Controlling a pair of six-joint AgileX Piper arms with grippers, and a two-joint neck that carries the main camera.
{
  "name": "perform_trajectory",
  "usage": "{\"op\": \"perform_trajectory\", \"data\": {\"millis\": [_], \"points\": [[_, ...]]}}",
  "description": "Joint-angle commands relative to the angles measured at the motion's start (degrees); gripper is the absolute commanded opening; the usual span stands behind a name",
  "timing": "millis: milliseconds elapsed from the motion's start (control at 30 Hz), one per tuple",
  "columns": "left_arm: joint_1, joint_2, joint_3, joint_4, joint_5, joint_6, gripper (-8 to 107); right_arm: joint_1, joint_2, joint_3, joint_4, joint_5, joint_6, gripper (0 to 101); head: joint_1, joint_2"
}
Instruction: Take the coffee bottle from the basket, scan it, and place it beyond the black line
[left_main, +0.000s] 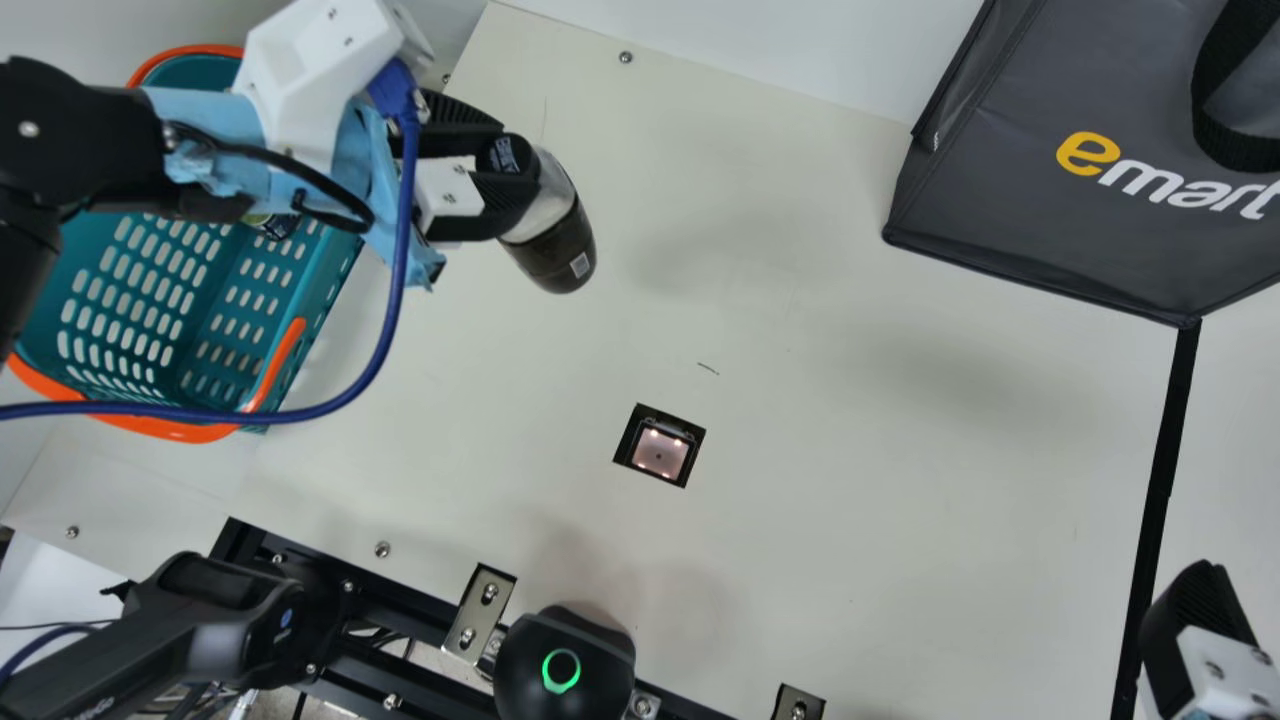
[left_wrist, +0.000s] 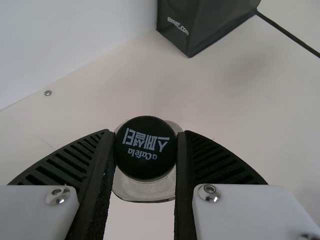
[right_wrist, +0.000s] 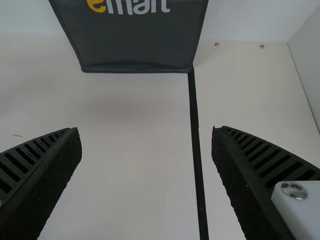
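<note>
In the main view my left gripper (left_main: 500, 185) is shut on the neck end of the coffee bottle (left_main: 555, 240), held tilted over the table right of the teal basket (left_main: 150, 320). The left wrist view shows the bottle's black cap (left_wrist: 145, 148) between the two fingers of my left gripper (left_wrist: 145, 150). My right gripper (left_main: 1200, 640) is at the main view's lower right, by the black line (left_main: 1160, 470); in the right wrist view this gripper (right_wrist: 146, 137) stands open with nothing between its fingers. A square scanner window (left_main: 660, 450) is set in the table.
A dark grey bag (left_main: 1000, 200) stands at the back right, its near corner meeting the black line's far end. A round black device with a green ring (left_main: 565, 665) sits at the table's front edge. A blue cable (left_main: 385, 340) hangs from my left arm across the basket.
</note>
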Motion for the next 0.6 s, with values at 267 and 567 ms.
{"op": "perform_trajectory", "data": {"millis": [267,567], "points": [[-5.4,-1.2,3.5,1.3,-2.0,-0.5,10,0.0,0.0,0.0,0.0,0.0,0.0,91,-1.6,0.1],[-7.6,-2.2,6.2,-0.6,-2.0,2.5,10,0.0,0.0,0.0,0.0,0.0,0.0,91,-1.6,0.1]]}}
